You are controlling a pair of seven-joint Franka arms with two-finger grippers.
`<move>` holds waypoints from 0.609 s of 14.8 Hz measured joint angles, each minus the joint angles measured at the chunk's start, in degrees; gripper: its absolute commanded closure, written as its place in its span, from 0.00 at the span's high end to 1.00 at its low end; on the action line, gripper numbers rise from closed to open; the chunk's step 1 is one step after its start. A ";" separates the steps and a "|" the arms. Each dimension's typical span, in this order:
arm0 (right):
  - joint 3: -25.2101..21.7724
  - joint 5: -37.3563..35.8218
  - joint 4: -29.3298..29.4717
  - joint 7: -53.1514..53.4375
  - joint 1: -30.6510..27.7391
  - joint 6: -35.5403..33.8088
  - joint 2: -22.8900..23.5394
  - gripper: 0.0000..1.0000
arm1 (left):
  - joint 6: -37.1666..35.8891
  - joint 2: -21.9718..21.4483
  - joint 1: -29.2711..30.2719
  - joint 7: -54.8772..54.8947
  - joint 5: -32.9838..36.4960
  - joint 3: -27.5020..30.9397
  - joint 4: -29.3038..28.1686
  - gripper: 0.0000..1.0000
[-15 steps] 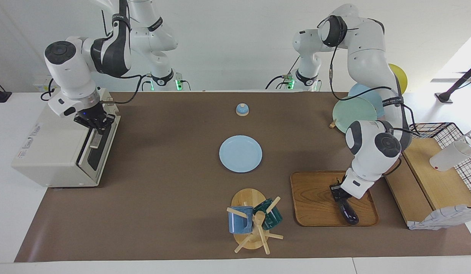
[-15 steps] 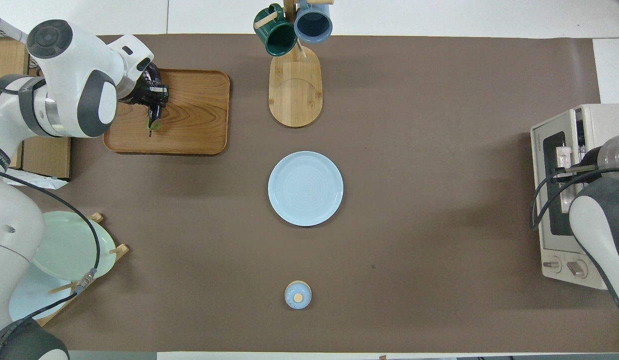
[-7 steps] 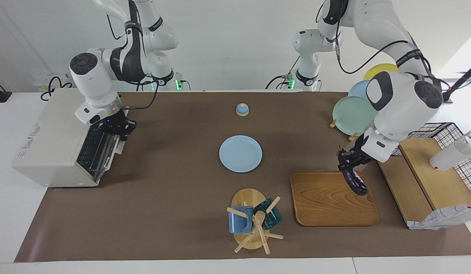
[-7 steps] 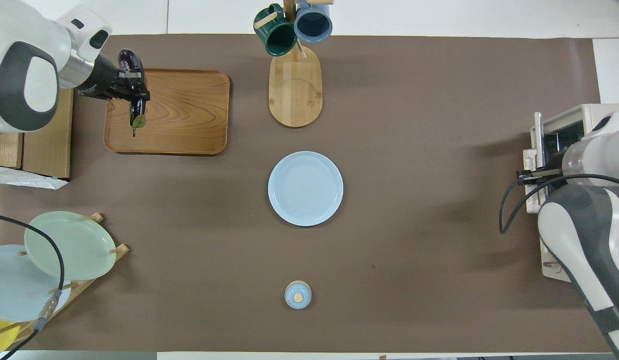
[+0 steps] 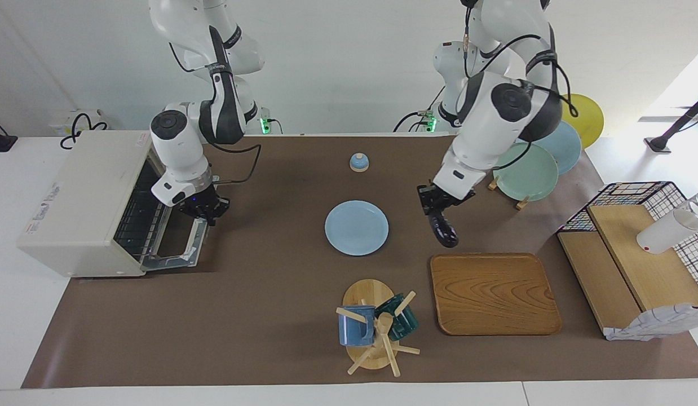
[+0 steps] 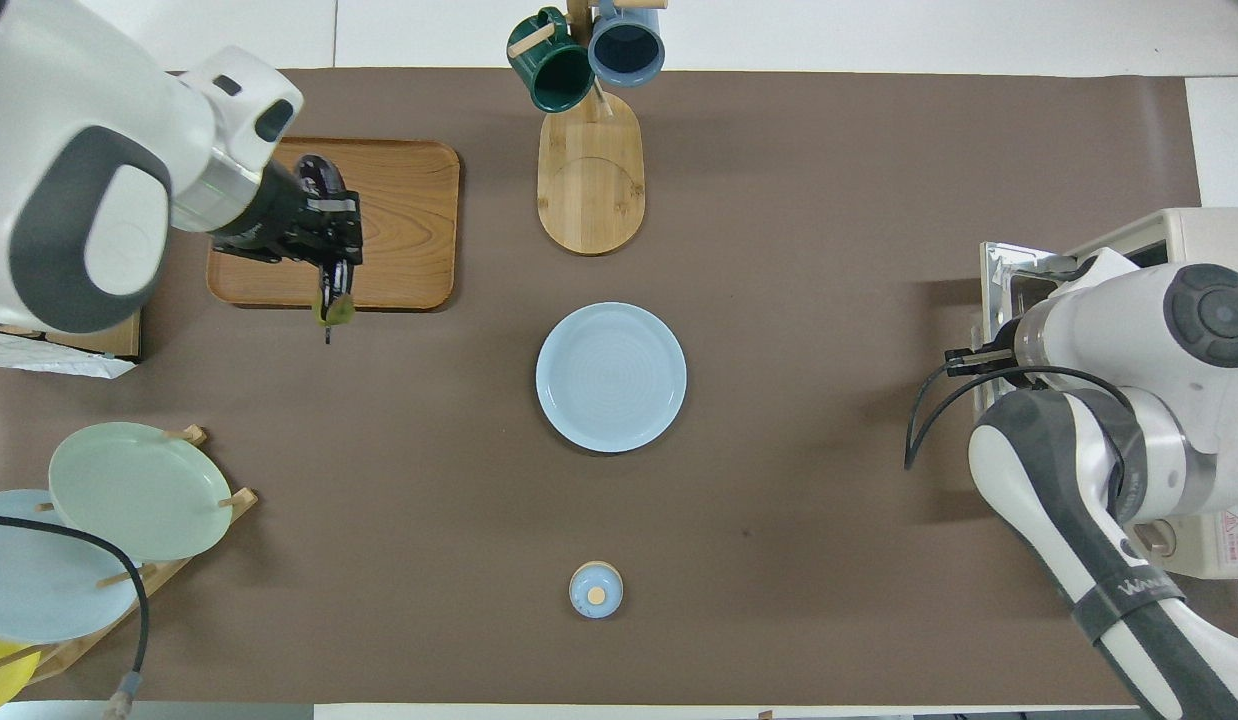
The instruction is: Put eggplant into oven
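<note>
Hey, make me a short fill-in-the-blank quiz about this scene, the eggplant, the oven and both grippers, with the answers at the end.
1. The left gripper holds the ____ up in the air.
2. The oven door is ____, folded partway down.
3. The right gripper is at the oven door's ____.
4. The wooden tray has ____ on it.

Answers: eggplant; open; handle; nothing

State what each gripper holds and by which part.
The left gripper holds the eggplant around its middle, body roughly level above the table. The right gripper is at the oven door's handle; its grip cannot be told.
</note>
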 measured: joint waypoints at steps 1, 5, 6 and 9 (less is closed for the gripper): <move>-0.04 -0.04 -0.08 0.00 0.14 0.48 0.39 0.00 | 5.08 -0.57 -2.70 -1.95 -0.38 -0.03 -3.80 0.00; -0.07 0.05 -0.71 0.14 0.49 3.56 2.25 0.00 | 17.03 -0.15 -10.72 -7.47 -0.50 0.00 -11.96 0.00; -0.08 0.11 -0.74 0.34 0.57 3.94 2.48 0.00 | 18.48 0.54 -11.35 -7.64 -0.50 0.04 -12.51 0.00; -0.18 0.20 -0.80 0.95 1.52 4.61 3.18 0.00 | 22.32 3.77 -12.63 -8.12 -0.51 0.12 -12.83 0.00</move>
